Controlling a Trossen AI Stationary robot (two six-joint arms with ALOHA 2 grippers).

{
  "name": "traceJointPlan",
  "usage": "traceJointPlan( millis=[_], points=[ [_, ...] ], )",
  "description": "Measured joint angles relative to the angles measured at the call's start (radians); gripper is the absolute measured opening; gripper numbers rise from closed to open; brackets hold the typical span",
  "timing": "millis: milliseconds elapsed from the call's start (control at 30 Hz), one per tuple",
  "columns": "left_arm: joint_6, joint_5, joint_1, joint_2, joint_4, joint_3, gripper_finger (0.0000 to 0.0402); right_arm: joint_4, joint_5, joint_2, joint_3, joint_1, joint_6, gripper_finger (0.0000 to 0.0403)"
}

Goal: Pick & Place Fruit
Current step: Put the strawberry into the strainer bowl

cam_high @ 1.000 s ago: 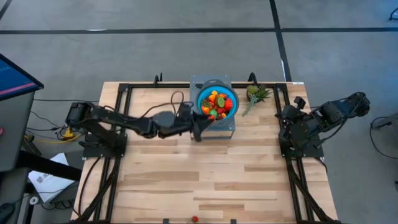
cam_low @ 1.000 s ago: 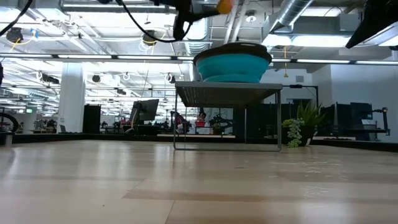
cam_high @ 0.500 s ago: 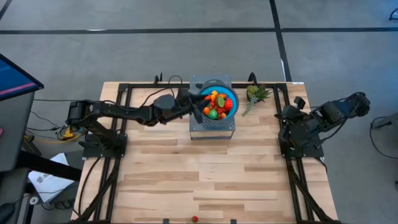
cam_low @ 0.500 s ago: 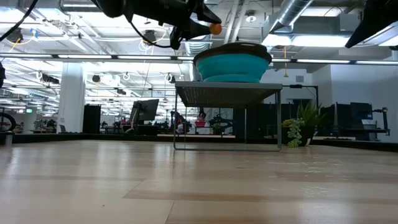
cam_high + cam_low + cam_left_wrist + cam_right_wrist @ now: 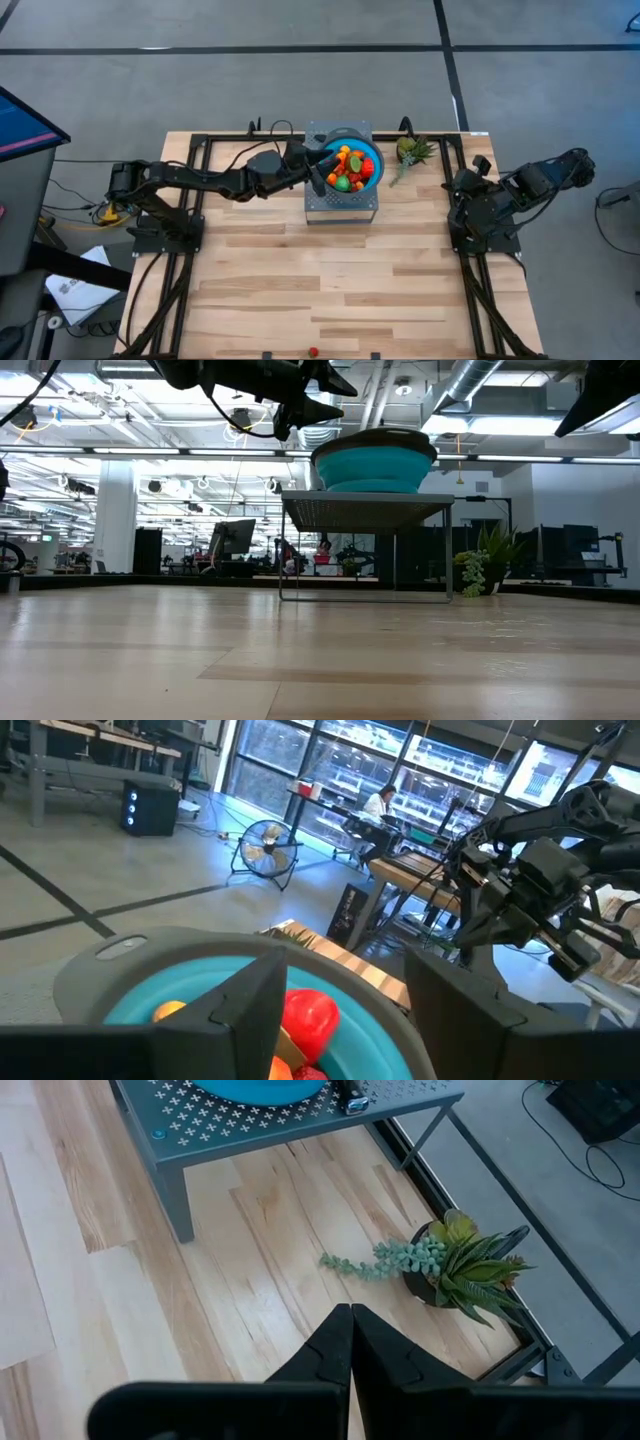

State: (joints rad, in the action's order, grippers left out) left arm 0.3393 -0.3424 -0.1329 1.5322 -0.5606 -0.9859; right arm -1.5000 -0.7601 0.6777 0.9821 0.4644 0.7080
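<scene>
A blue bowl (image 5: 377,166) holding several small toy fruits (image 5: 349,168), red, orange and green, stands on a grey perforated stand (image 5: 340,206) at the table's far middle. My left gripper (image 5: 325,170) reaches in level from the table's left. It hangs over the bowl's left rim, open, with nothing between its fingers (image 5: 338,398). In the left wrist view a red fruit (image 5: 308,1015) and an orange one (image 5: 168,1010) lie in the bowl (image 5: 150,990) below the fingers. My right gripper (image 5: 350,1335) waits shut at the table's right edge (image 5: 462,182).
A spiky green plant piece (image 5: 410,152) lies right of the stand, near the far edge. One small red fruit (image 5: 313,352) lies at the table's near edge. Black frame rails (image 5: 195,190) run along both sides. Bare wood lies between the stand and the near edge.
My left gripper has swung from the stand's near left corner toward the far edge and over the bowl's left rim, carrying an orange fruit at its fingertips. It then opened, and the orange fruit is gone from between the fingers.
</scene>
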Motion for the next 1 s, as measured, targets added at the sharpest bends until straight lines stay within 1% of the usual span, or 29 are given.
traceJointPlan(
  millis=[367,867,1000],
  points=[
    [0.001,0.0,0.001,0.0,-0.003,0.0,0.0183,0.025,0.0,0.0,0.0,0.0,0.0,0.0],
    [0.001,0.0,0.001,0.0,-0.011,0.0,0.0182,0.043,0.001,0.0,0.0,0.0,0.002,0.0],
    [0.002,-0.001,0.005,0.0,-0.049,0.0,0.0182,0.049,0.003,0.0,0.0,0.0,0.054,0.0]
  ],
)
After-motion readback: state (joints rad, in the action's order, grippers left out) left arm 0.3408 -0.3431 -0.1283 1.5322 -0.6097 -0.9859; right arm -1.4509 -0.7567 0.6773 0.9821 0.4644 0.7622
